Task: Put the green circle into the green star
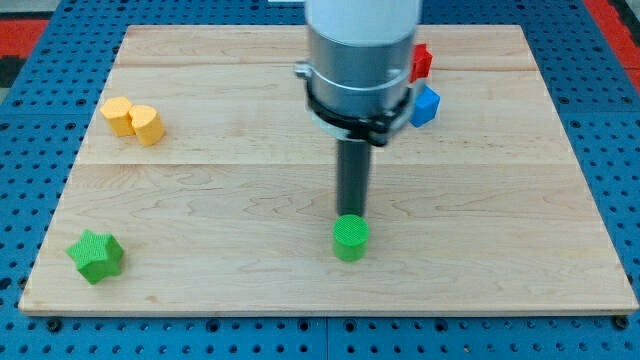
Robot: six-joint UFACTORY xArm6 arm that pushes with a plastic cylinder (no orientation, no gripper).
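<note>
The green circle (351, 238) is a short green cylinder near the bottom middle of the wooden board (250, 190). The green star (95, 256) sits at the bottom left corner of the board, far to the left of the circle. My tip (352, 216) is at the lower end of the dark rod, right behind the green circle's top edge, touching or nearly touching it. The arm's grey body hangs above the top middle of the board.
Two yellow blocks (133, 120) stand side by side at the upper left. A red block (422, 62) and a blue block (425, 106) sit at the upper right, partly hidden by the arm's body. A blue pegboard surrounds the board.
</note>
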